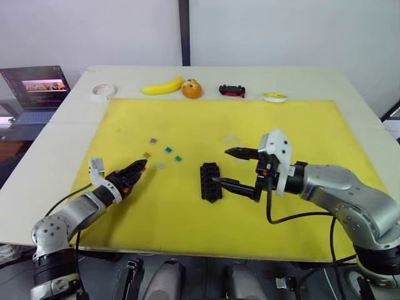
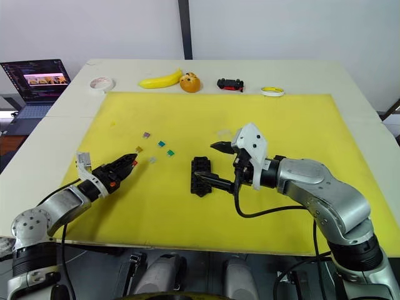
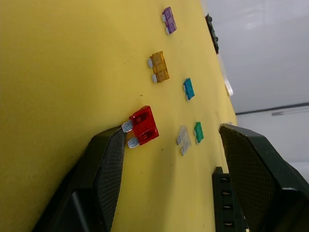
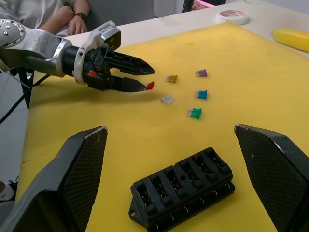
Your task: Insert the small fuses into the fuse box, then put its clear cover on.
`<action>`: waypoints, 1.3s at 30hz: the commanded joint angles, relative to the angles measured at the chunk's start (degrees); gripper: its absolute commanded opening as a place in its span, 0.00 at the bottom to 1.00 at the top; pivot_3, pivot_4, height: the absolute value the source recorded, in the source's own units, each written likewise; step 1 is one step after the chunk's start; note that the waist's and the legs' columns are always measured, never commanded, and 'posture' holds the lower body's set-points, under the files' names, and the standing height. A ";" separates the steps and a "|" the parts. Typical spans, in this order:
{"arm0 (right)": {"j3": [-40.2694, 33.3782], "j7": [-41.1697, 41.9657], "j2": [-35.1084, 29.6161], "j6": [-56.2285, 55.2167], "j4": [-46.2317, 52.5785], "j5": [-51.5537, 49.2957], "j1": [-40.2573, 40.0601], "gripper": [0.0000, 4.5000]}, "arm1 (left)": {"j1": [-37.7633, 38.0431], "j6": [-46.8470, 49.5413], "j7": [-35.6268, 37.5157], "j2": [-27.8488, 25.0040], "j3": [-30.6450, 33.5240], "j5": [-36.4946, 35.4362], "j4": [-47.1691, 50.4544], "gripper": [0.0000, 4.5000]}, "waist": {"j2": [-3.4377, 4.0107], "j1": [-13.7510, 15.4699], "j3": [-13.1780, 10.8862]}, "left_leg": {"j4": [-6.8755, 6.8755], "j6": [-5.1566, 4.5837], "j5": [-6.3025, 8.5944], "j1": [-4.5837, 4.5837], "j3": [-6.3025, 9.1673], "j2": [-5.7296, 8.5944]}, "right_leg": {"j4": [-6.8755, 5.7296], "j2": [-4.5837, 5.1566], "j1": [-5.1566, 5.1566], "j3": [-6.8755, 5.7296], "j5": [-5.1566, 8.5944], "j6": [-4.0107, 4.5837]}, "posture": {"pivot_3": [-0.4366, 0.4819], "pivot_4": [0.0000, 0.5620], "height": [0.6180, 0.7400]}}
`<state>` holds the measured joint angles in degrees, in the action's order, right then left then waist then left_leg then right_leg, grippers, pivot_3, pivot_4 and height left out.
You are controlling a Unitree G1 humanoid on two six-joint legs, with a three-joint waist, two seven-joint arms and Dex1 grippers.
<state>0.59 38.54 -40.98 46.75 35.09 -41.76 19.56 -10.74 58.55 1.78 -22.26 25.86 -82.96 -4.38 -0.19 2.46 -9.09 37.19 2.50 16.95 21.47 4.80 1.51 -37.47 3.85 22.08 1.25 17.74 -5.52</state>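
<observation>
The black fuse box (image 1: 210, 181) lies on the yellow mat (image 1: 187, 119) near the middle. My right gripper (image 1: 230, 167) is open just to its right, one finger over the box. Left of the box lie the small fuses: purple (image 3: 168, 20), brown (image 3: 159, 66), teal (image 3: 189, 89), green (image 3: 198, 132), grey (image 3: 183, 139) and red (image 3: 143, 126). My left gripper (image 1: 139, 167) is open low over the mat, with one fingertip touching the red fuse. The clear cover (image 2: 224, 133) shows faintly on the mat behind the right gripper.
Along the table's far edge sit a white tape roll (image 1: 104, 91), a banana (image 1: 162, 86), an orange (image 1: 192, 89), a black-and-red toy car (image 1: 232, 91) and a yellow tape roll (image 1: 274, 97). A laptop (image 1: 37, 94) stands off the table's left. A person's arm (image 4: 72, 14) rests beyond.
</observation>
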 commanded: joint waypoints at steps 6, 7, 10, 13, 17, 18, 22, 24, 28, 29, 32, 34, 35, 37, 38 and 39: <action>-1.80 0.72 -0.82 -0.35 1.67 -0.96 0.40 1.00 | -0.65 1.50 -1.11 1.67 -1.17 2.39 -3.96 0.72 | 0.01 0.02 0.00 | 0.00 0.02 -0.01 -0.01 0.05 0.00 | 0.00 0.00 -0.04 -0.04 0.00 0.00 | 0.48 0.27 1.00; -1.81 0.73 -0.86 -0.33 1.67 -0.99 0.39 1.00 | -0.66 1.53 -1.12 1.78 -1.02 2.31 -3.96 0.66 | 0.01 0.02 0.00 | 0.00 0.01 -0.01 -0.01 0.05 0.00 | 0.00 0.00 -0.04 -0.04 0.00 0.00 | 0.48 0.27 1.00; -1.87 0.73 -0.94 -0.32 1.73 -1.07 0.30 1.00 | -0.57 2.14 -1.13 1.72 -1.12 2.76 -3.75 0.43 | 0.01 -0.09 0.00 | 0.00 0.02 -0.01 -0.01 0.05 0.00 | 0.01 0.00 -0.02 -0.04 0.00 0.00 | 0.48 0.27 1.00; -1.87 0.70 -0.93 -0.22 1.72 -1.11 0.33 1.00 | -0.53 2.41 -1.17 1.88 -1.40 3.81 -3.69 0.43 | 0.01 -0.14 0.00 | -0.02 0.01 -0.01 0.00 0.04 0.00 | 0.01 -0.01 0.00 -0.02 0.00 0.00 | 0.48 0.27 1.00; -1.92 0.57 -0.84 -0.03 1.80 -1.26 0.36 1.00 | -0.61 2.54 -1.07 2.18 -1.20 4.15 -3.65 0.43 | 0.01 -0.12 0.00 | -0.02 0.02 -0.01 0.00 0.05 0.00 | 0.01 -0.01 0.00 -0.02 0.00 0.00 | 0.48 0.27 1.00; -1.94 0.57 -0.85 -0.02 1.78 -1.27 0.35 1.00 | -0.64 2.56 -1.04 2.24 -1.18 4.28 -3.67 0.43 | 0.01 -0.10 0.00 | -0.02 0.02 -0.01 0.00 0.05 0.00 | 0.02 -0.01 -0.01 -0.02 0.00 0.00 | 0.48 0.27 1.00; -1.98 0.54 -0.98 0.03 1.77 -1.29 0.36 1.00 | -0.74 2.59 -0.94 2.32 -1.18 4.55 -3.76 0.43 | 0.01 -0.10 0.00 | -0.03 0.02 -0.01 0.00 0.05 0.00 | 0.03 0.00 -0.01 -0.03 0.00 0.00 | 0.48 0.27 1.00; -1.99 0.54 -1.07 0.02 1.75 -1.29 0.36 1.00 | -0.79 2.55 -0.87 2.40 -1.17 4.55 -3.80 0.43 | 0.01 -0.09 0.00 | -0.03 0.02 -0.01 0.00 0.05 0.00 | 0.03 0.00 -0.01 -0.02 0.00 0.00 | 0.48 0.27 1.00; -2.10 0.54 -1.16 0.05 1.72 -1.38 0.35 1.00 | -0.90 2.38 -0.64 2.58 -1.12 4.72 -3.89 0.23 | 0.01 -0.13 0.00 | -0.03 0.02 -0.01 0.00 0.05 0.00 | 0.04 0.00 -0.01 -0.02 0.00 0.00 | 0.48 0.27 1.00; -2.13 0.52 -1.16 0.06 1.71 -1.41 0.34 1.00 | -0.92 2.36 -0.65 2.56 -1.14 5.00 -3.87 0.11 | 0.01 -0.16 0.00 | -0.03 0.02 -0.01 0.00 0.05 0.00 | 0.04 0.00 0.00 -0.02 0.00 0.00 | 0.48 0.27 1.00; -2.20 0.45 -1.14 0.19 1.72 -1.60 0.40 1.00 | -0.92 2.51 -0.78 2.44 -1.13 6.11 -4.00 0.02 | 0.05 -0.22 0.02 | -0.06 0.03 -0.01 -0.01 0.05 -0.01 | 0.04 -0.01 0.01 -0.02 0.00 0.00 | 0.48 0.27 1.00; -2.20 0.40 -1.14 0.28 1.76 -1.67 0.40 1.00 | -0.93 2.68 -0.55 2.47 -0.96 6.46 -4.14 0.02 | 0.06 -0.23 0.02 | -0.06 0.03 -0.02 -0.01 0.05 -0.03 | 0.03 -0.03 0.02 -0.01 0.00 0.00 | 0.48 0.27 1.00; -2.22 0.38 -1.14 0.33 1.80 -1.70 0.39 1.00 | -0.92 2.80 -0.48 2.47 -0.85 6.49 -4.15 0.02 | 0.06 -0.23 0.02 | -0.07 0.03 -0.02 -0.01 0.05 -0.03 | 0.04 -0.03 0.02 -0.01 0.00 0.00 | 0.48 0.27 1.00; -2.25 0.37 -1.13 0.37 1.77 -1.69 0.43 1.00 | -0.96 2.90 -0.42 2.49 -0.71 6.69 -4.20 0.02 | 0.06 -0.23 0.02 | -0.07 0.03 -0.02 -0.01 0.04 -0.03 | 0.04 -0.03 0.02 -0.01 0.00 0.00 | 0.48 0.27 1.00; -2.24 0.34 -1.12 0.38 1.73 -1.70 0.47 1.00 | -1.00 2.97 -0.39 2.52 -0.63 6.77 -4.25 0.02 | 0.06 -0.22 0.02 | -0.07 0.03 -0.02 -0.01 0.04 -0.03 | 0.04 -0.03 0.03 -0.01 0.00 0.00 | 0.48 0.27 1.00; -2.22 0.31 -1.11 0.37 1.72 -1.70 0.49 1.00 | -1.04 3.00 -0.35 2.54 -0.59 6.90 -4.28 0.02 | 0.06 -0.21 0.02 | -0.07 0.03 -0.02 -0.01 0.04 -0.02 | 0.04 -0.03 0.03 -0.01 0.00 0.00 | 0.48 0.27 1.00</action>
<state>0.13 38.80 -41.62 47.44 35.10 -42.87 19.55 -12.68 60.37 2.13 -20.66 26.62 -78.04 -5.65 -0.13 2.25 -9.07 37.13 2.53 16.93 21.46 4.84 1.48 -37.44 3.82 22.10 1.23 17.74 -5.52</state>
